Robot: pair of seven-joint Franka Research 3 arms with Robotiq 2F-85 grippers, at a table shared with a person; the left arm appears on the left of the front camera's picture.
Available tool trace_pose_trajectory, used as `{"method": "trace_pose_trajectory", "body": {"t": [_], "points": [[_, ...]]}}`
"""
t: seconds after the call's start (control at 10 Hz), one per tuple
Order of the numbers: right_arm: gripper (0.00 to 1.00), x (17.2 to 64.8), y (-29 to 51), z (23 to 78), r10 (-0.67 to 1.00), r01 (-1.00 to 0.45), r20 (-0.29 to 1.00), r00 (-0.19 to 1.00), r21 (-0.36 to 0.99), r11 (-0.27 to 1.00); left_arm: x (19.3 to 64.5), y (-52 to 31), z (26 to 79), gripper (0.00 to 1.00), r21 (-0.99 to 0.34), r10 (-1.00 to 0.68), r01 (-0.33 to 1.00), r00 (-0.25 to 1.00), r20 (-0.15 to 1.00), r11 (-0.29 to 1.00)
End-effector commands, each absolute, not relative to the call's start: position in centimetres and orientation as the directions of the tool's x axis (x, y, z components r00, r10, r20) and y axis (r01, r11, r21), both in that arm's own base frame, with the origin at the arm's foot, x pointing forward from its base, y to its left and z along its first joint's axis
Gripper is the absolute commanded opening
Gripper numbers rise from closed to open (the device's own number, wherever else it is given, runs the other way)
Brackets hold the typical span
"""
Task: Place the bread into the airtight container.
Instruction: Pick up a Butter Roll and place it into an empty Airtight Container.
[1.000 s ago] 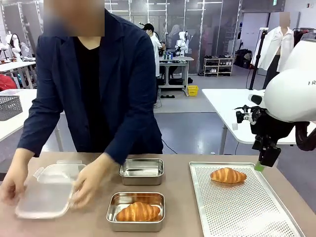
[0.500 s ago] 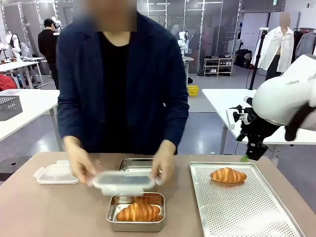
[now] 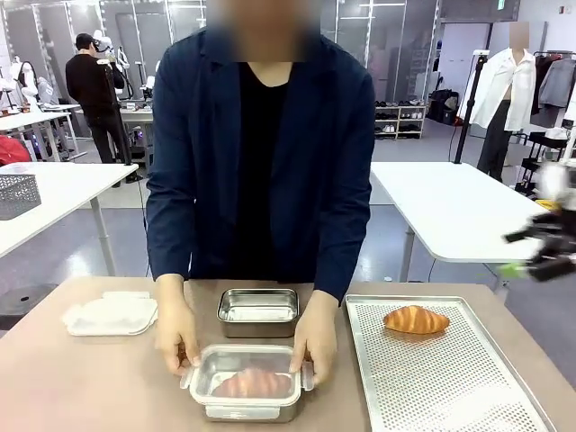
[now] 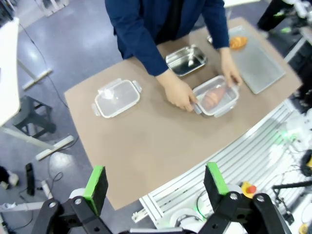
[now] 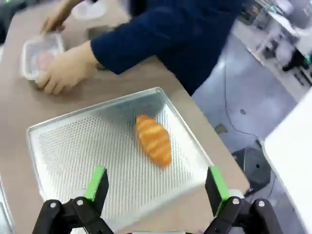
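One croissant (image 3: 415,319) lies on the perforated tray (image 3: 450,378) at the right. A second croissant (image 3: 252,382) sits inside the near metal container (image 3: 245,412), where the person's hands (image 3: 315,337) press a clear lid (image 3: 297,355) down on it. My right gripper (image 3: 540,252) is a blur at the far right, off the table's edge. Its own view shows my right gripper (image 5: 156,185) open above the tray (image 5: 73,146) with the croissant (image 5: 153,139) ahead of its fingers. My left gripper (image 4: 155,183) hangs open, high above the near table edge, far from the lidded container (image 4: 217,95).
An empty metal container (image 3: 258,310) stands behind the lidded one. A spare clear lid (image 3: 110,315) lies at the table's left. The person stands close against the far edge, arms reaching over the middle.
The person carried the clear lid from the left and set it down on the near container. My right arm swung out toward the right edge of the front view.
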State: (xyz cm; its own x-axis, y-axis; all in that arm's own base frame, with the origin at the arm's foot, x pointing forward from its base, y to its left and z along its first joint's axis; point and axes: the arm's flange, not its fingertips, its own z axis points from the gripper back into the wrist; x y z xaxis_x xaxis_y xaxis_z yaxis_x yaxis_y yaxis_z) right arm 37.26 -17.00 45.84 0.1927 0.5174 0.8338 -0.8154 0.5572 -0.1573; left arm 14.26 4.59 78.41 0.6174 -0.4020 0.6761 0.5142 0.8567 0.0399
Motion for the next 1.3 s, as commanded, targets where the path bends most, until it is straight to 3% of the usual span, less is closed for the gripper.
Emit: {"method": "trace_pose_trajectory", "body": {"t": [0.0,0.2,0.4,0.5,1.2], "points": [[1.00,32.1,-23.5,42.5,0.364,-0.735,0.907,0.213,-0.097,0.672,13.9,4.6,78.7,1.00,0.048,-0.419,0.529,0.610,0.672,0.847],[1.00,27.7,-26.2,39.3,0.239,-0.651,0.951,0.196,-0.056,0.757,13.9,4.6,78.7,1.00,0.048,-0.419,0.529,0.610,0.672,0.847],[1.00,26.4,-26.6,37.4,0.229,-0.637,0.947,0.227,-0.034,0.770,13.9,4.6,78.7,1.00,0.048,-0.419,0.529,0.610,0.672,0.847],[1.00,25.5,-27.6,39.5,0.222,-0.630,0.946,0.236,-0.025,0.776,13.9,4.6,78.7,1.00,0.048,-0.419,0.529,0.610,0.672,0.847],[1.00,25.5,-27.6,39.5,0.222,-0.630,0.946,0.236,-0.025,0.776,13.9,4.6,78.7,1.00,0.048,-0.419,0.529,0.610,0.672,0.847]]}}
